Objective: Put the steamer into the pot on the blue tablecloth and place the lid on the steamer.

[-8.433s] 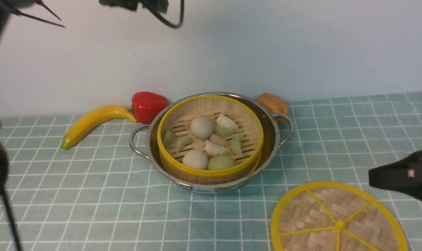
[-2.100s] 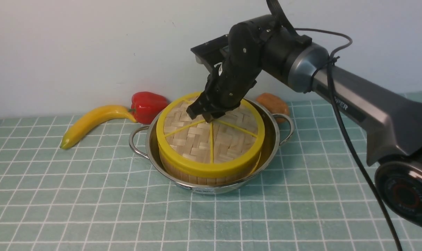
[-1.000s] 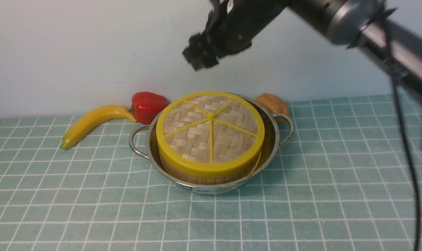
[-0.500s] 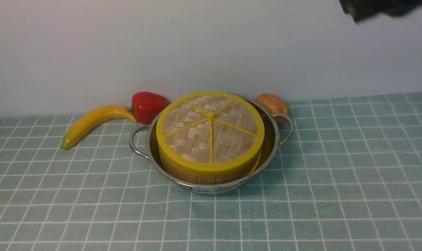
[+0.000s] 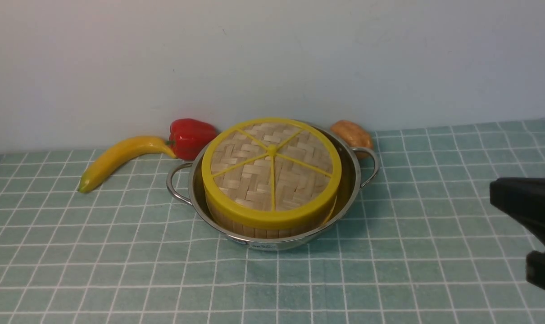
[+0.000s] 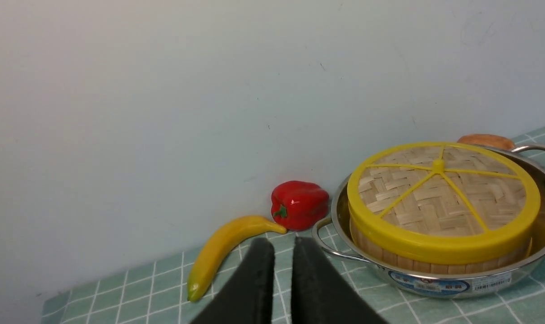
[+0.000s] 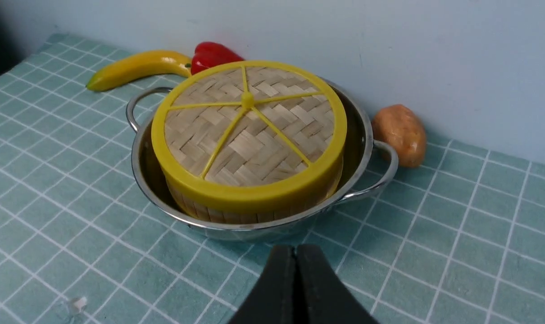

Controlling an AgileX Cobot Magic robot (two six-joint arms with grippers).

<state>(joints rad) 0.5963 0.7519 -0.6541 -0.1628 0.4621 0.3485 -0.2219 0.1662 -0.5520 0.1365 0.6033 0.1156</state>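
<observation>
Right gripper (image 7: 296, 252) withdrawn (closed, empty); lid (image 5: 271, 168) on steamer (image 5: 254, 230) | left gripper (image 6: 278, 252) closed

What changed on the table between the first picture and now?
The lid left the blue tablecloth at front right and now covers the steamer in the pot. The right gripper set it down, let go and pulled back, shut and empty. Pot, steamer, banana, red pepper and potato stayed put.

The lid (image 5: 271, 167) caps the steamer (image 5: 272, 225) inside the pot (image 5: 351, 189).
</observation>
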